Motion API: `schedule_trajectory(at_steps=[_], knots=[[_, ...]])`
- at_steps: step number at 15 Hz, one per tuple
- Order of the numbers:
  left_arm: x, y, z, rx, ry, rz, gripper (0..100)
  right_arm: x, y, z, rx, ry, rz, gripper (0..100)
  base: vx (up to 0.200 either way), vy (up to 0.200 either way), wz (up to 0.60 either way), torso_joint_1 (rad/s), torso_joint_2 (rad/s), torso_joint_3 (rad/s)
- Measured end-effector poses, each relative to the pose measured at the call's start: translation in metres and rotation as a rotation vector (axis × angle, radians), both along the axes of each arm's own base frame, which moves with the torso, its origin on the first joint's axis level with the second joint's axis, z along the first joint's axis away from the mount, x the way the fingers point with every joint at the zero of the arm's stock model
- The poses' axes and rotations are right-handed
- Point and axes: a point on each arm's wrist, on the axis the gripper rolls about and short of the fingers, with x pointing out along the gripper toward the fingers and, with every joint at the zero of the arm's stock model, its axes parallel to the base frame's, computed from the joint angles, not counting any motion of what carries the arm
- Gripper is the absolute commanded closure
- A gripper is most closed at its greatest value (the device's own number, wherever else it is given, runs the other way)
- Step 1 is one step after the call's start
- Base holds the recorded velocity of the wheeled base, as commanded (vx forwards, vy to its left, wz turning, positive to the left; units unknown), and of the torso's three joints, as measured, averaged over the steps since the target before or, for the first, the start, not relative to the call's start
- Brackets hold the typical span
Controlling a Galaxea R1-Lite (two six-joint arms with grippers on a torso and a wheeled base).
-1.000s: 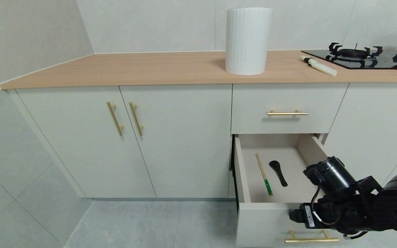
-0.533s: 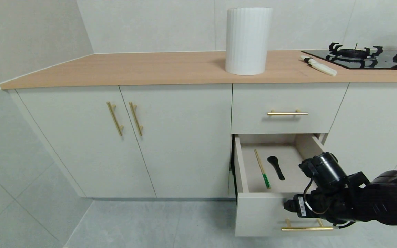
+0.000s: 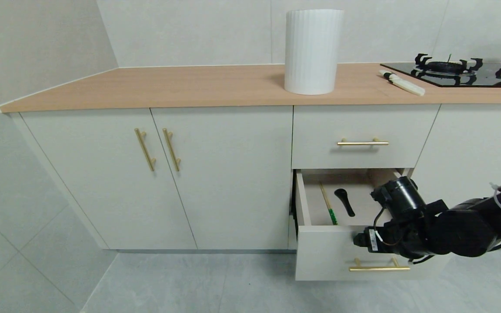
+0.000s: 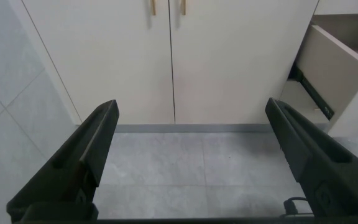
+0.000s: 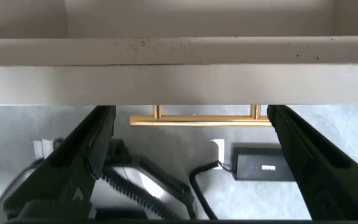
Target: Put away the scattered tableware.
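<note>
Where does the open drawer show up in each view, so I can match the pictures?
Head view: open drawer at lower right, under the closed drawer.
Left wrist view: its side wall juts out beside the double cupboard doors.
Right wrist view: its front spans the picture, close up.
Shared landmark: the drawer's gold handle, in the head and right wrist views.

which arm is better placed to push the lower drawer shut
Right. The right gripper, jaws open, is right at the front of the partly open drawer, just above its gold handle. The left gripper hangs over the floor by the cabinet doors, off to the drawer's side.
</note>
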Motion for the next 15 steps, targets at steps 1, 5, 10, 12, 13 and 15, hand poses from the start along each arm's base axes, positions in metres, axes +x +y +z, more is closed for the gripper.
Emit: schedule_trajectory(at_steps=[1,5,10,12,13,15], knots=[[0.000,0.000,0.000,0.000,0.000,0.000,0,0.007,0.001,0.001,0.000,-0.016,-0.001,0,0.000,0.000,0.00,0.000,0.00,0.000],[0.000,0.000,0.000,0.000,0.000,0.000,0,0.039,0.006,0.001,-0.011,-0.054,0.011,0,0.000,0.000,0.00,0.000,0.00,0.000],[0.000,0.000,0.000,0.000,0.000,0.000,0,0.074,0.014,0.005,-0.002,-0.127,0.017,0,0.000,0.000,0.00,0.000,0.00,0.000],[0.000,0.000,0.000,0.000,0.000,0.000,0,0.083,0.015,0.007,-0.003,-0.149,0.018,0,0.000,0.000,0.00,0.000,0.00,0.000],[0.000,0.000,0.000,0.000,0.000,0.000,0,0.086,0.015,0.006,0.000,-0.152,0.017,0,0.000,0.000,0.00,0.000,0.00,0.000],[0.000,0.000,0.000,0.000,0.000,0.000,0,0.095,0.014,0.001,0.010,-0.195,0.007,0,0.000,0.000,0.00,0.000,0.00,0.000]])
